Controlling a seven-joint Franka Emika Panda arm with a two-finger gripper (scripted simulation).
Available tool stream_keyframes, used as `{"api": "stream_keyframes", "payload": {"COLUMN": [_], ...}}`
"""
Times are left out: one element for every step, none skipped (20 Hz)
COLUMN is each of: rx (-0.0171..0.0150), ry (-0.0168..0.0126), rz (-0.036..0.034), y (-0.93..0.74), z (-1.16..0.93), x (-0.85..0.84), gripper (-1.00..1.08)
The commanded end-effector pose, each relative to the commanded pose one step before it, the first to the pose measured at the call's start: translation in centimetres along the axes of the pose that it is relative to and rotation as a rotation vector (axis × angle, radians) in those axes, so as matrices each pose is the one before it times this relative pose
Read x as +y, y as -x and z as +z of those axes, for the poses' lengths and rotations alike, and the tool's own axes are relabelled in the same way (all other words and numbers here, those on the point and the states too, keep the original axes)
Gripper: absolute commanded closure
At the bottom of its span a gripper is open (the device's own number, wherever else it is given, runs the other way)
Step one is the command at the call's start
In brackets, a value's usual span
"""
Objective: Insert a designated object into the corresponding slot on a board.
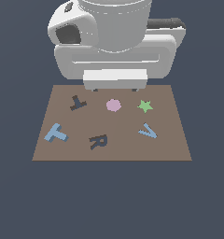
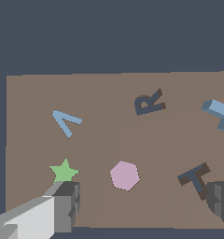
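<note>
The light-blue T block [image 1: 55, 133] lies flat on the brown board [image 1: 170, 149] near the edge on the exterior view's left. In the wrist view it [image 2: 220, 113] is cut off by the frame edge. The dark T-shaped slot [image 1: 77, 103] is empty and also shows in the wrist view [image 2: 195, 178]. My gripper [image 1: 115, 87] hangs above the board's far edge, apart from both the block and the slot. In the wrist view the gripper [image 2: 142, 205] is open and empty, with its fingers [image 2: 65, 205] spread wide on either side of the pink hexagon.
Also on the board [image 2: 34, 102] are a pink hexagon [image 1: 113, 105] [image 2: 125, 175], a green star [image 1: 144, 106] [image 2: 64, 172], a light-blue V piece [image 1: 148, 131] [image 2: 65, 122] and a dark R recess [image 1: 98, 141] [image 2: 149, 101]. The arm's bulk [image 1: 114, 42] looms over the far side.
</note>
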State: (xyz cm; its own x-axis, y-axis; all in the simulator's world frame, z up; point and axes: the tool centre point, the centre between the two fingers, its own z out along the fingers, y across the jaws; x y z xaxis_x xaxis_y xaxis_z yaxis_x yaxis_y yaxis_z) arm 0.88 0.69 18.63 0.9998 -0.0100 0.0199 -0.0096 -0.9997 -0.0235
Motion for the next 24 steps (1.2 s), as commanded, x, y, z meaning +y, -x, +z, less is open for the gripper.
{"api": "stream_keyframes", "payload": {"rx": [0.0, -0.00002, -0.00006, -0.0001, -0.00014, -0.00018, -0.00022, -0.00026, -0.0003, -0.00034, -0.00038, -0.00042, -0.00046, -0.00051, -0.00055, -0.00059, -0.00064, -0.00068, -0.00072, -0.00077, -0.00078, -0.00074, -0.00071, -0.00068], "ry": [0.0, 0.00009, 0.00014, 0.00027, 0.00038, 0.00048, 0.00059, 0.00068, 0.00078, 0.00088, 0.00097, 0.00106, 0.00114, 0.00122, 0.0013, 0.00136, 0.00141, 0.00145, 0.00147, 0.00148, 0.00142, 0.00128, 0.00116, 0.00103], "rz": [0.0, 0.00069, 0.00154, 0.00292, 0.00401, 0.00519, 0.00634, 0.00747, 0.00864, 0.00979, 0.011, 0.01216, 0.01333, 0.01452, 0.01573, 0.01691, 0.01809, 0.01918, 0.02025, 0.02125, 0.02128, 0.02014, 0.01899, 0.01783], "y": [0.0, -0.014, -0.04, -0.068, -0.095, -0.122, -0.15, -0.177, -0.204, -0.232, -0.259, -0.287, -0.314, -0.342, -0.37, -0.398, -0.425, -0.451, -0.476, -0.499, -0.5, -0.474, -0.447, -0.421], "z": [0.0, 0.019, 0.058, 0.098, 0.136, 0.175, 0.214, 0.253, 0.292, 0.332, 0.371, 0.41, 0.449, 0.488, 0.527, 0.566, 0.603, 0.638, 0.671, 0.702, 0.7, 0.659, 0.619, 0.579], "x": [0.001, 0.03, 0.058, 0.119, 0.161, 0.21, 0.256, 0.301, 0.349, 0.395, 0.444, 0.491, 0.538, 0.585, 0.634, 0.681, 0.728, 0.771, 0.813, 0.852, 0.852, 0.804, 0.757, 0.709], "gripper": [-0.92, -0.92, -0.92, -0.92, -0.92, -0.92, -0.92, -0.92, -0.92, -0.92, -0.92, -0.92, -0.92, -0.92, -0.92, -0.92, -0.92, -0.92, -0.92, -0.92, -0.92, -0.92, -0.92, -0.92]}}
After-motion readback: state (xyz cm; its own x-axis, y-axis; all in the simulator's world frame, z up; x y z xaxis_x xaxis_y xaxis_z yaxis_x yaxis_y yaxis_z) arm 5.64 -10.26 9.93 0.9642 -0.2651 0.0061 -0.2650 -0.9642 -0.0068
